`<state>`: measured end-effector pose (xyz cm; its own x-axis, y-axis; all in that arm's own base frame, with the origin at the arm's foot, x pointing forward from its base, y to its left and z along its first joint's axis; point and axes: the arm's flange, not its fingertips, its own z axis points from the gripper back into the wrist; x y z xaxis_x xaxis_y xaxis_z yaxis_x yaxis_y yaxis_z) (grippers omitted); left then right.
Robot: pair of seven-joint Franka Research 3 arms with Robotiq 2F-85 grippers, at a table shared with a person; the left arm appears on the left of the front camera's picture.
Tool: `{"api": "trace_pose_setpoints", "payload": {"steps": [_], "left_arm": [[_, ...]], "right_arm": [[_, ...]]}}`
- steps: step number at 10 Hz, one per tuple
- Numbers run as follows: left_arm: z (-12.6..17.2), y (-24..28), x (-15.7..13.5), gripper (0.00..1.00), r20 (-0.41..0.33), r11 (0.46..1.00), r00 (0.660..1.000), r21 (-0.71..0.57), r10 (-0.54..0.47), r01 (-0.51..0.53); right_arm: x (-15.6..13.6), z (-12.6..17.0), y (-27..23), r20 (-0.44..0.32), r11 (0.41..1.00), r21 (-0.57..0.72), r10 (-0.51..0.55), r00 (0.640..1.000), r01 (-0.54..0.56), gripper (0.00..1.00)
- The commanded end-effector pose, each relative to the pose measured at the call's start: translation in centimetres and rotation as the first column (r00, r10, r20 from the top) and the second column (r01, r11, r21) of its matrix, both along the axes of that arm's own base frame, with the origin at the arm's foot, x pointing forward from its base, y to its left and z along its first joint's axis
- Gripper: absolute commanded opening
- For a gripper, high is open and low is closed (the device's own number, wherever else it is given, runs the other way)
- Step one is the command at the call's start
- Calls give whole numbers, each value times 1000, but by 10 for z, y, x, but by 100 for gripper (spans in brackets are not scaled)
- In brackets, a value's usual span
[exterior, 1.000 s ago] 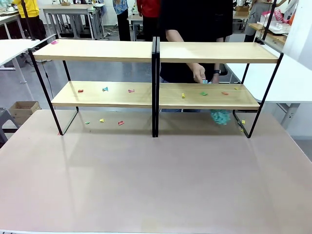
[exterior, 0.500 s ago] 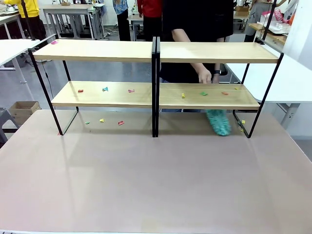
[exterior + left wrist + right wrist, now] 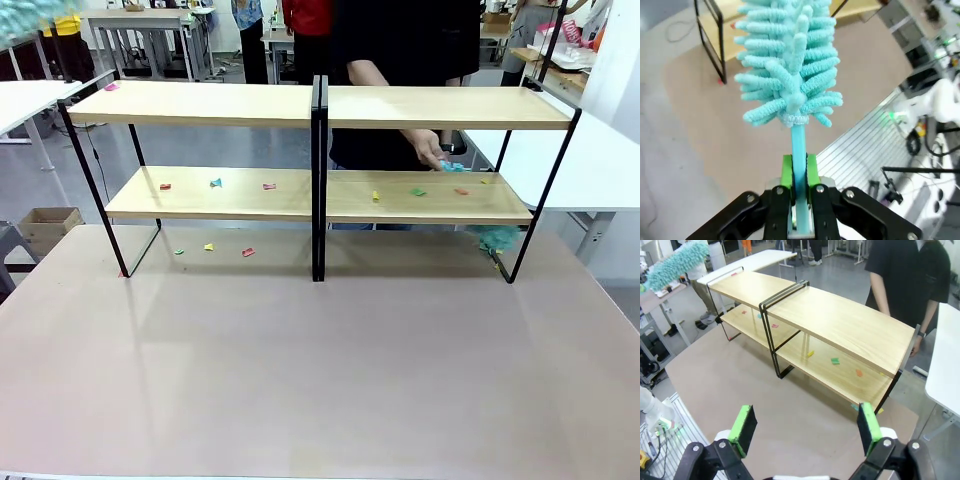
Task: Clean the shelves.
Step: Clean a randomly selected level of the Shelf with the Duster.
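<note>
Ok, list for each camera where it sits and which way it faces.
Front view: fixed on the robot's side, looking across the table at the shelves and the person's hand behind them.
Left wrist view: on the raised left arm, looking down along the left gripper, shut on a teal duster.
Right wrist view: on the high right arm, looking down between the pads of the open right gripper at shelves and person.
Shared: all three show the shelves; the right wrist view also catches the duster.

Light: bright, even, from overhead; worktop [image 3: 765, 385] evenly lit ahead of right end effector [image 3: 805, 425]. Shadows: faint, under shelves [image 3: 200, 103]. Blur: duster [image 3: 35, 12] smeared, front-view corner. Distortion: wide-angle bowing at wrist-view edges.
</note>
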<state>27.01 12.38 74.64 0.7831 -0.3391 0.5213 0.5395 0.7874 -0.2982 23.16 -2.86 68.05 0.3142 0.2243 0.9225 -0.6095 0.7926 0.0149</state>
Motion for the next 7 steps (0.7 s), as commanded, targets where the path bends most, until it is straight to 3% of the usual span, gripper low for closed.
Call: {"api": "trace_pose_setpoints", "payload": {"steps": [1, 3, 5, 6, 7], "left_arm": [[0, -50, 38, 13, -108, 988, 991, 142, 74, -58], [-14, -104, 73, 13, -85, 941, 969, 270, 232, -202], [-31, -133, 94, 13, 21, 887, 935, 309, 355, -343], [-42, -140, 102, 13, 38, 856, 923, 363, 382, -369], [-54, -143, 112, 13, 9, 858, 936, 396, 352, -327]], "right_arm": [[0, 0, 1, 1, 1000, 2, 1, 1000, -1, 100], [0, 0, 1, 1, 1000, 2, 1, 1000, -1, 100], [0, 0, 1, 1, 1000, 2, 1, 1000, -1, 100], [0, 0, 1, 1, 1000, 2, 1, 1000, -1, 100], [0, 0, 1, 1, 1000, 2, 1, 1000, -1, 100]]}}
